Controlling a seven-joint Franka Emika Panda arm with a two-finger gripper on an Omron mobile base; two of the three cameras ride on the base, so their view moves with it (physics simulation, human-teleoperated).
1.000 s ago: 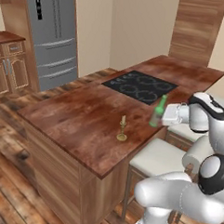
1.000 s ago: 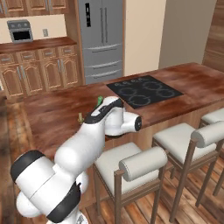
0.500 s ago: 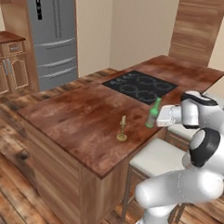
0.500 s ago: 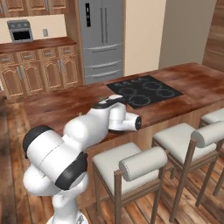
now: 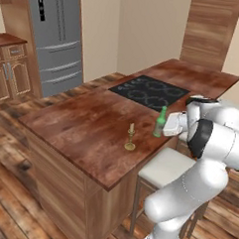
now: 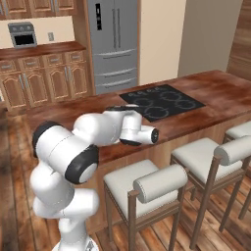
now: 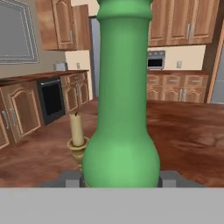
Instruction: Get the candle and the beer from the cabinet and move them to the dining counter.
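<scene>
My gripper (image 5: 162,128) is shut on the beer (image 5: 160,122), a slim green bottle held upright by its lower body at the near edge of the dining counter (image 5: 81,122). I cannot tell whether its base touches the wood. In the hand view the beer (image 7: 122,100) stands close up between the fingertips. The candle (image 5: 131,138), cream in a small brass holder, stands on the counter a short way left of the bottle, and the candle (image 7: 77,131) shows just left of it from the hand. Which of the wall cabinets (image 7: 186,22) at the back is the task's cabinet I cannot tell.
A black cooktop (image 5: 150,91) is set into the counter beyond the bottle. Cushioned stools (image 5: 163,166) (image 6: 142,184) line the near side below the arm. A grey fridge (image 5: 56,38) and lower wooden cabinets (image 6: 49,78) stand against the far wall.
The bottle has shifted a little left and lower, closer to the candle. The arm's elbow has folded in and risen beside the counter. The candle has not moved.
</scene>
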